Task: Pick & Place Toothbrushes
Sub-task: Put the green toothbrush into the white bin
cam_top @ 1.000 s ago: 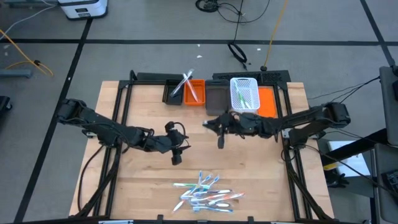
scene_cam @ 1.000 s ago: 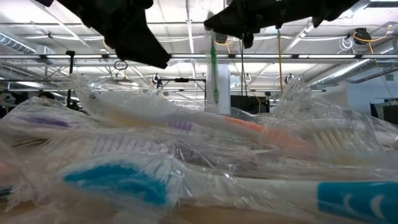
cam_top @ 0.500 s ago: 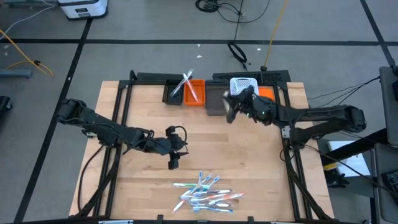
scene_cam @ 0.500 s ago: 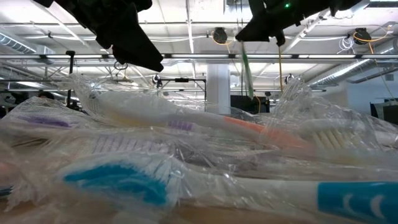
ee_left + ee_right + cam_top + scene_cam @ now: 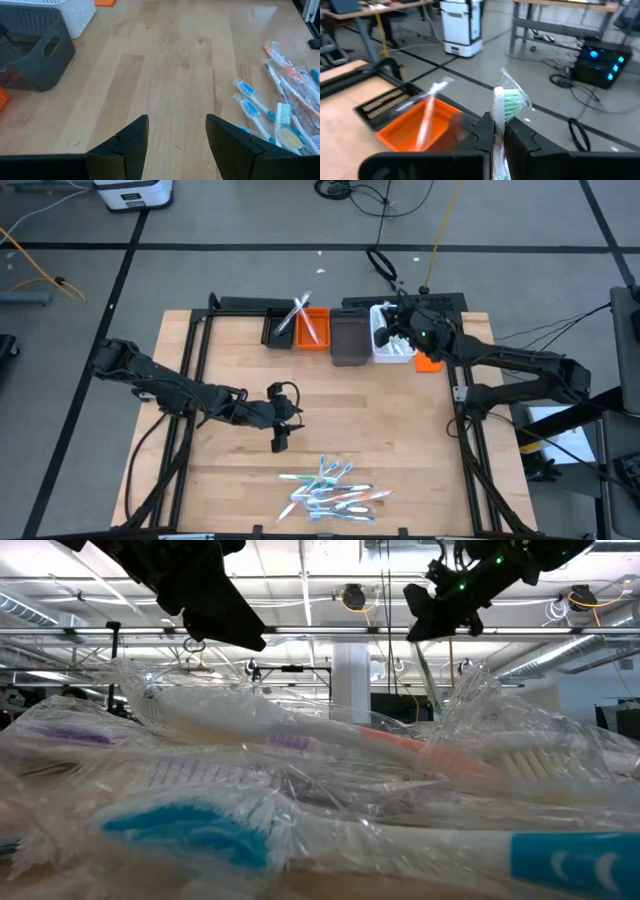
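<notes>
One camera looked straight down on the pale wooden table [image 5: 400,420]; another sat at tabletop height, pressed against the heap of plastic-wrapped toothbrushes [image 5: 300,790] and facing the room. The left wrist camera, close above the table, shared that heap with both; the right wrist camera faced the floor beyond.

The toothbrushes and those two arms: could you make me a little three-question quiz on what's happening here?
1. True or false: the right gripper holds a green toothbrush.
2. Where is the pile of wrapped toothbrushes? A) in the orange bin B) on the table's near edge C) in the white basket
3. Fill in: the left gripper hangs over bare wood with its fingers ____.

Key: 1 true; 2 B; 3 open.
</notes>
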Controlling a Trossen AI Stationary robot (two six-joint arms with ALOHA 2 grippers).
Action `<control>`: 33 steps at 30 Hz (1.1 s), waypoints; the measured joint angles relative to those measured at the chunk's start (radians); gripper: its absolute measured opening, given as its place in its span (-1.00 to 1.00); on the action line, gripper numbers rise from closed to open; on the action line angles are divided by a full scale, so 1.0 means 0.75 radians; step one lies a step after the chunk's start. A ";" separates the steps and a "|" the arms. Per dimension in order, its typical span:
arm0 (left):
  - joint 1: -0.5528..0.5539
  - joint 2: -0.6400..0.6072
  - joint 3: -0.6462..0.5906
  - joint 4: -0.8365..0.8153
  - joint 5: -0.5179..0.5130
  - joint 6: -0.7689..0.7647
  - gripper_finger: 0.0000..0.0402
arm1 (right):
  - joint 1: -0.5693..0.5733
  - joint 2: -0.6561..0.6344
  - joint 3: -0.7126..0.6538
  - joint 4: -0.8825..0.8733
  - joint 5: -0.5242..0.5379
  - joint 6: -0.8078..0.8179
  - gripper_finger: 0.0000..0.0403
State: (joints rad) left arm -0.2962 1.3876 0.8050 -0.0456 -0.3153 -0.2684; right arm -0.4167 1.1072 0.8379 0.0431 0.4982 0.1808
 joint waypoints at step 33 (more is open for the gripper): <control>0.000 0.000 0.000 0.024 -0.001 0.004 0.00 | -0.305 0.047 0.000 -0.409 -0.147 0.238 -0.93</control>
State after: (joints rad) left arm -0.2962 1.3876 0.8047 -0.0279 -0.3157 -0.2653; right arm -0.6451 1.1424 0.8379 -0.2634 0.3878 0.3595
